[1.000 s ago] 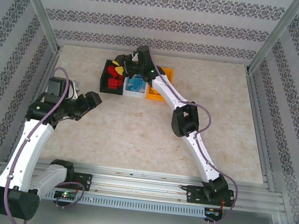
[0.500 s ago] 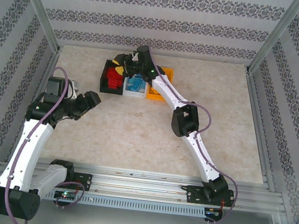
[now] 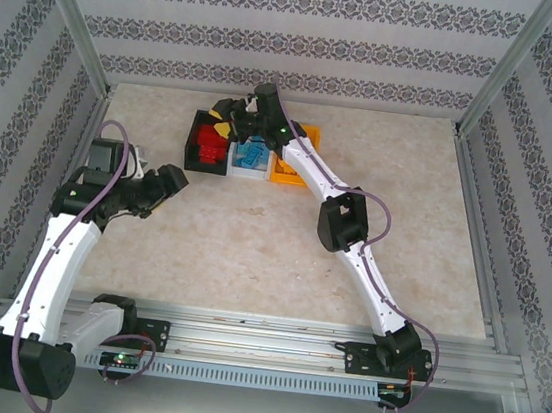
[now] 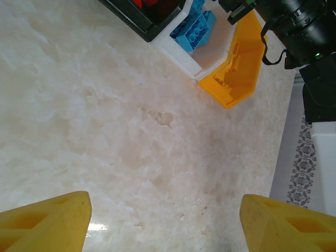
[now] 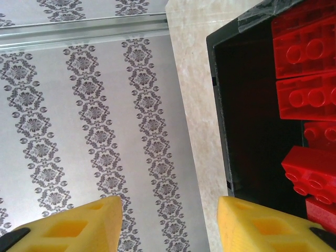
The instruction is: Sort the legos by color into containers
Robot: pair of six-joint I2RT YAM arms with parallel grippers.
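Note:
Three containers stand side by side at the back of the table: a black bin (image 3: 191, 146), a white bin (image 3: 250, 171) and an orange bin (image 3: 286, 175). Red legos (image 3: 206, 145) lie in the black bin, and they show close up as red legos (image 5: 307, 97) in the right wrist view. Blue legos (image 3: 253, 152) lie in the white bin (image 4: 178, 52). My right gripper (image 3: 222, 123) hovers over the black bin's far left rim (image 5: 219, 105), open with nothing between its fingers (image 5: 168, 226). My left gripper (image 3: 175, 180) hangs open over bare table (image 4: 165, 226), well short of the bins.
The right arm (image 3: 340, 219) stretches diagonally from the near right base to the bins and partly covers the orange bin (image 4: 236, 68). Patterned walls (image 5: 79, 105) close in the back and sides. The marble tabletop (image 3: 251, 244) stretches between the arms.
The right gripper's jaws stand a little wider over the black bin. The left arm has shifted only slightly.

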